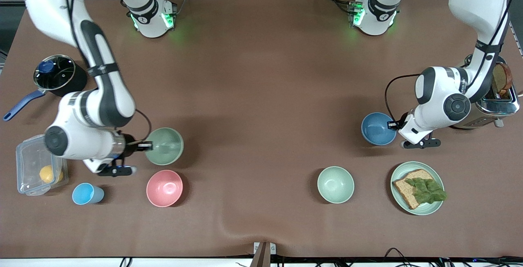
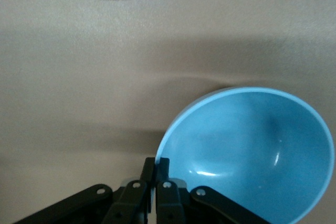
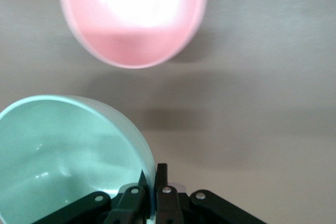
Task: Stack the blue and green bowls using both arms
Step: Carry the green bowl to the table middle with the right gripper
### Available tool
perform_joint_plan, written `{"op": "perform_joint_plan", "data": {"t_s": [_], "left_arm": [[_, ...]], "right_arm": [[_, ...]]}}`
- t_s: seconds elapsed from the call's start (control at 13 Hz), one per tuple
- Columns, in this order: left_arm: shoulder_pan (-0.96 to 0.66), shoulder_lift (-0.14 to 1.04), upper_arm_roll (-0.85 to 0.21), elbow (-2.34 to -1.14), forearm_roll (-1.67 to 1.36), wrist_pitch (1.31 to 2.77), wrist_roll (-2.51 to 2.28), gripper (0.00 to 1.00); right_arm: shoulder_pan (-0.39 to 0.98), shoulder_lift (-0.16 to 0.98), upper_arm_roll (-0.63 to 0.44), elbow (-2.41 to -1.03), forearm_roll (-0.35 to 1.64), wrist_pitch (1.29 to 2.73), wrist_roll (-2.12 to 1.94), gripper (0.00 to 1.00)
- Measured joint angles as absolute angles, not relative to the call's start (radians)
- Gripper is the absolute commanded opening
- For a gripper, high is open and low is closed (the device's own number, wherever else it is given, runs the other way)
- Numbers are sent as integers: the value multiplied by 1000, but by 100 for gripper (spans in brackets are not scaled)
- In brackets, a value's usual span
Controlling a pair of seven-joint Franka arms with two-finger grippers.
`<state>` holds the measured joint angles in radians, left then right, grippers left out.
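Brown cloth covers the worktop [image 1: 261, 95]. My left gripper [image 2: 156, 174] pinches the rim of the blue bowl [image 1: 378, 128] near the left arm's edge — glossy, paler inside. My right gripper [image 3: 151, 179] clamps the sage green bowl [image 1: 165, 146]; the pink bowl [image 1: 164, 188] sits just beside it.

You find almost nothing to read here. The left arm [image 1: 445, 95] carries small light lettering on its dark grey forearm band, too small to make out. Bowls, plate, cup and toaster show you no labels.
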<state>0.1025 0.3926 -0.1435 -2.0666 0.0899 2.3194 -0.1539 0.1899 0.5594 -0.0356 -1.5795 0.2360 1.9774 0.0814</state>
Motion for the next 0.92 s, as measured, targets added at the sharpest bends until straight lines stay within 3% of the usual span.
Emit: {"op": "perform_joint_plan", "data": {"t_s": [0.31, 0.69, 0.92], "left_arm": [[104, 333, -198, -2020, 90, 2314, -154, 0], [101, 234, -289, -1860, 47, 2052, -158, 0], [101, 235, -313, -1806, 34, 1989, -163, 0]], "right_arm": [[424, 558, -32, -1539, 236, 2006, 433, 0], [641, 634, -31, -1541, 280, 2216, 792, 0], [694, 700, -35, -1551, 281, 2281, 891, 0]]}}
